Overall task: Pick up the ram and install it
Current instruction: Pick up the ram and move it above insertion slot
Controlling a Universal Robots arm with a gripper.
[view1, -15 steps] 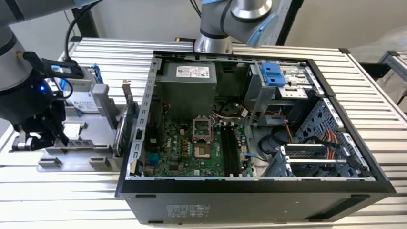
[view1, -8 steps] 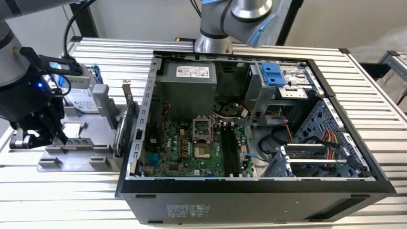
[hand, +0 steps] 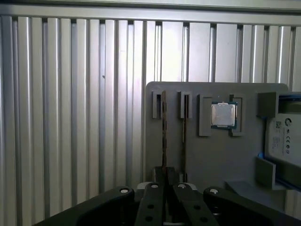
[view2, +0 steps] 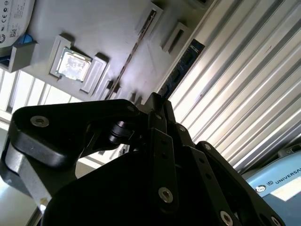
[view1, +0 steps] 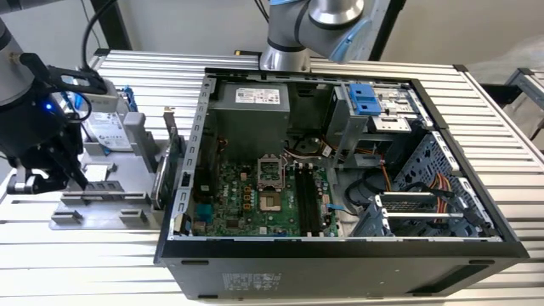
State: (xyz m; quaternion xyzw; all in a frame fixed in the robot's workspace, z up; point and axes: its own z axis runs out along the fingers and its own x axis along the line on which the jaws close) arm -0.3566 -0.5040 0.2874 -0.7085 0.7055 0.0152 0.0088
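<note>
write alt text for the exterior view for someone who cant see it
An open computer case lies on a slatted metal table, its green motherboard facing up. At the exterior view's left, the arm's black pincer hangs over a grey parts holder that carries a hard drive in a blue frame.

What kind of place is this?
Probably a robotics lab or workshop: an open computer case sits on a ribbed metal table, a grey tray of computer parts stands beside it, and a robot arm hangs over that tray.
</note>
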